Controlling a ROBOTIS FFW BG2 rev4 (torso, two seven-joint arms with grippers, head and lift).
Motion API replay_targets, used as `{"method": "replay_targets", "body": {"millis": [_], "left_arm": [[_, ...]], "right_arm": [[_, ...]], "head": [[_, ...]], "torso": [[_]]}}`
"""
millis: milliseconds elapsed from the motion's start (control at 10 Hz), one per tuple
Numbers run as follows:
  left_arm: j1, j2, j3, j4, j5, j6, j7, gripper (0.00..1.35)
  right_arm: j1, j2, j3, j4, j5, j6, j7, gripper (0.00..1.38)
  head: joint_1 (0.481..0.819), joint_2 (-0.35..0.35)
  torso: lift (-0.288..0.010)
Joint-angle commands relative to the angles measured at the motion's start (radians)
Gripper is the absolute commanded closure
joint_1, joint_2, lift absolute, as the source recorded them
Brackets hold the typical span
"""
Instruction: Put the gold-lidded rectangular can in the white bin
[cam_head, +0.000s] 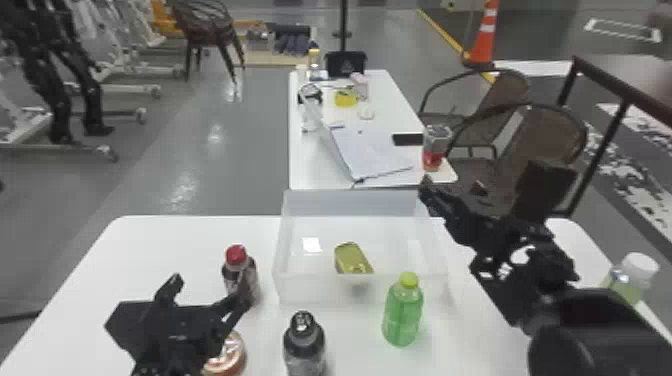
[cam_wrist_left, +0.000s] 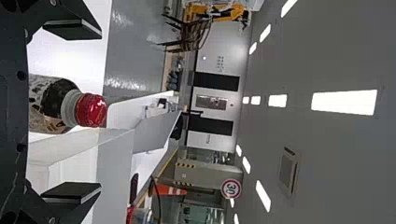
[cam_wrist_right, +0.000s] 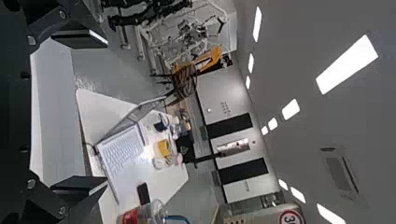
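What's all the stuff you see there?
near table: one, white, front
far table: one, white, behind
white bin: one, whitish, near table
gold-lidded can: one, gold, in bin
red-capped bottle: one, dark, left of bin
black-capped bottle: one, dark, before bin
green bottle: one, green, before bin
white-capped bottle: one, pale green, right edge
round item: one, orange, front left
laptop: one, silver, far table
cup: one, red, far table
traffic cone: one, orange, far floor
chairs: three, brown, behind
left gripper: one, black, front left
right gripper: one, black, by bin's right
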Motion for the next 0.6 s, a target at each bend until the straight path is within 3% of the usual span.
{"method": "replay_targets", "body": {"millis": [0, 200, 500], "left_arm": [[0.001, -0.001, 0.004, 0.000, -0.004, -0.007, 0.000, 0.15], [0.004, -0.006, 0.008, 0.005, -0.020, -0.033, 0.000, 0.15], [0.009, -0.018, 0.016, 0.012, -0.033, -0.044, 0.000, 0.15]], "right_arm": [[0.144, -0.022, -0.075, -0.094, 0.086, 0.006, 0.033, 0.25], [0.306, -0.005, -0.167, -0.146, 0.187, -0.077, 0.065, 0.25], [0.437, 0.075, -0.255, -0.109, 0.276, -0.250, 0.142, 0.25]], "head": [[0.549, 0.000], [0.549, 0.000], [0.549, 0.000]], "torso": [[-0.100], [-0.100], [-0.100]]}}
